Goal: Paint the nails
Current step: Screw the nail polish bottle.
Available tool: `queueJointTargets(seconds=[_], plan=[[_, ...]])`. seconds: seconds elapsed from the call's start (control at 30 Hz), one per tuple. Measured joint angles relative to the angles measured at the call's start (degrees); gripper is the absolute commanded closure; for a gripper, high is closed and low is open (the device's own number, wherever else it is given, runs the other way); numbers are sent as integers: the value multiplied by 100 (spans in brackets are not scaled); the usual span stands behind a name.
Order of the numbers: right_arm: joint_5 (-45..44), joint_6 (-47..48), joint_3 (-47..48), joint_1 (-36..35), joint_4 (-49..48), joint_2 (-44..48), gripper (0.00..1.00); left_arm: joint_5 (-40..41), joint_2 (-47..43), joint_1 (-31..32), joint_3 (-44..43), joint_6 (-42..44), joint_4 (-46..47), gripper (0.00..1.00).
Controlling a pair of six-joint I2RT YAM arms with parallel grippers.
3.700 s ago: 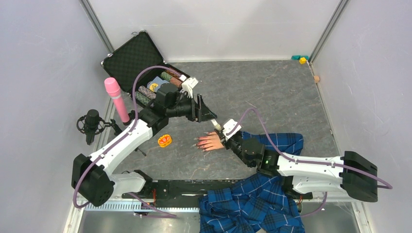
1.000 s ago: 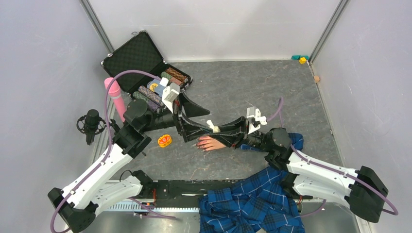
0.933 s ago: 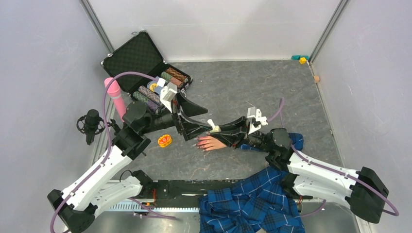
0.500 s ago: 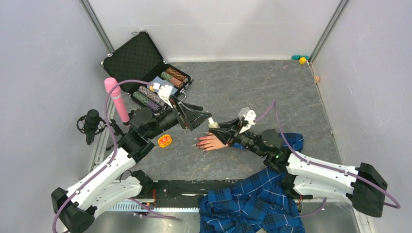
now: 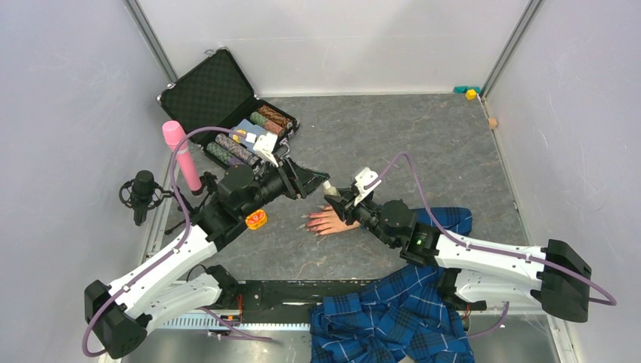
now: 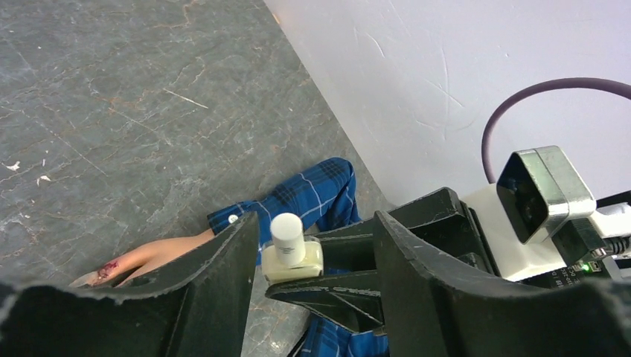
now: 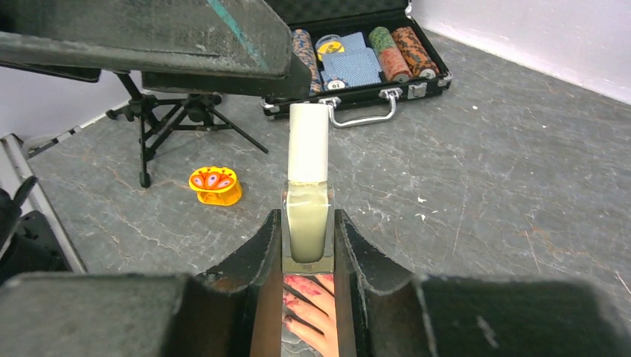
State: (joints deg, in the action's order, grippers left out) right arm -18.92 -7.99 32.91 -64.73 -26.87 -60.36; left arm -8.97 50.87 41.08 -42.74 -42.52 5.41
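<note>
My right gripper [image 7: 307, 223] is clamped on the bottle [image 7: 307, 234] above the nails [image 7: 295, 287] on the table [image 5: 423, 144], while my left gripper [image 6: 316, 223] (jaws apart) straddles the cap [image 6: 288, 236]; closing off-centre could wrench the bottle loose.

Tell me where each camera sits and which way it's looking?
Top: up high behind the robot, looking down on the table; the left arm and right arm show whole.
Left wrist: on the left arm, looking past its own left tool at the bottle and mannequin hand.
Right wrist: on the right arm, looking over its own right tool, shut on the bottle, toward the black case.
Shared: both wrist views show the bottle.
</note>
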Motion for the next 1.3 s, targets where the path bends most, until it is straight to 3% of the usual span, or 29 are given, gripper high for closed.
queueJointTargets(seconds=[0.27,0.4,0.63,0.83,1.1,1.3], plan=[[-219,44,96,-26,151,-118,100,151,254,170,4,-57,-4,38],[-245,57,103,-39,173,-122,100,238,350,216,28,-98,-20,44],[-262,61,103,-42,170,-122,100,258,553,295,39,-192,61,66],[-240,57,103,-42,177,-120,100,245,684,315,109,-302,164,98],[177,-79,68,57,133,66,100,94,444,315,487,-348,872,98],[1467,-577,-262,581,-490,391,100,-345,140,313,763,-286,1519,98]])
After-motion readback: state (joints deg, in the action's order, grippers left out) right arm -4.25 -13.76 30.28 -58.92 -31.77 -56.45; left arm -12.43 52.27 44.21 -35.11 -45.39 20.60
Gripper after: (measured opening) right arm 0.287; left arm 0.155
